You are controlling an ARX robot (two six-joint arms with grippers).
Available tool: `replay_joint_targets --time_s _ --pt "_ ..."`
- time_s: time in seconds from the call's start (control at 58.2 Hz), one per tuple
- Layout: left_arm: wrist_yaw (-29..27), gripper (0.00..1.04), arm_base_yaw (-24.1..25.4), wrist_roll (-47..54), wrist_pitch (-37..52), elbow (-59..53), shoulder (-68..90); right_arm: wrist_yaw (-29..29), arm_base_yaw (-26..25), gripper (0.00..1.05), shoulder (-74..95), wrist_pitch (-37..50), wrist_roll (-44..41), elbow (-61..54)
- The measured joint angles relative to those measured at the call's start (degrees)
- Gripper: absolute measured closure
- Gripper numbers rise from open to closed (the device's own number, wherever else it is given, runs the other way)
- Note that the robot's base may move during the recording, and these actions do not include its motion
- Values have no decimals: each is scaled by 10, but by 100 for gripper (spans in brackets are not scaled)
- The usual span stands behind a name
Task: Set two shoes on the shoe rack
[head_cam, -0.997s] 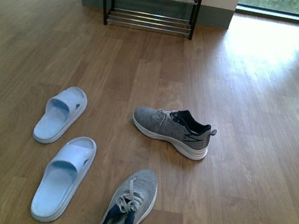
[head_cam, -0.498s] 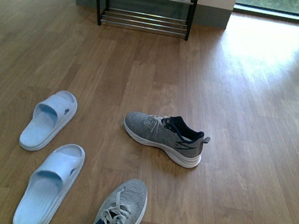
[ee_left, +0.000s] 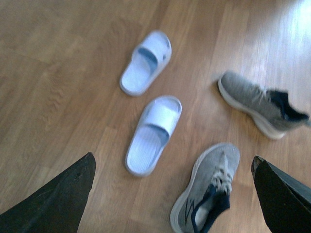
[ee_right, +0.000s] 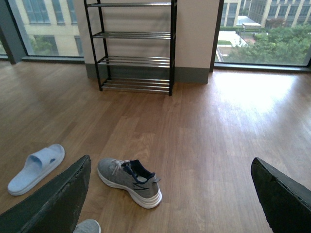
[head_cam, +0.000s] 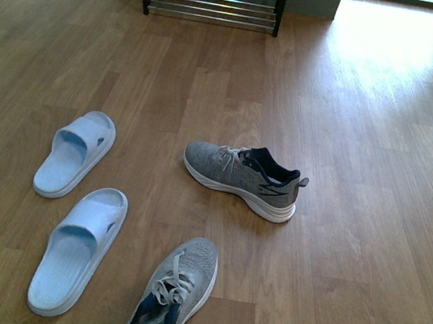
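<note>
Currently, everything is carried by the wooden floor point(head_cam: 381, 154). The black shoe rack point(ee_right: 137, 61) is stood against the far wall. One grey sneaker point(head_cam: 238, 180) is set upright mid-floor, toe to the left. The second sneaker point(head_cam: 177, 291) is laid nearer the robot, toe pointing away. Both are well apart from the rack. Two pale blue slides point(head_cam: 77, 153) are placed left of them. The left gripper point(ee_left: 171, 162) and right gripper point(ee_right: 170, 162) are held with fingers spread wide.

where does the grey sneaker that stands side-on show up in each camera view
Front view: the side-on sneaker sits mid-floor, slightly right of centre.
Left wrist view: it lies beyond the nearer sneaker.
Right wrist view: it lies well short of the shoe rack.
Shared landmark: the farther blue slipper, off its toe end.
</note>
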Motion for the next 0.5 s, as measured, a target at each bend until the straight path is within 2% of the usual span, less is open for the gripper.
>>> replay_joint_targets --time_s 0.223,0.361,0.498 --pt "7 9 -29 113 64 77 257 0 0 9 0 0 0 0" --pt "70 9 -29 176 92 155 415 0 0 9 0 0 0 0" --pt "131 9 -42 182 94 248 551 0 0 9 0 0 0 0"
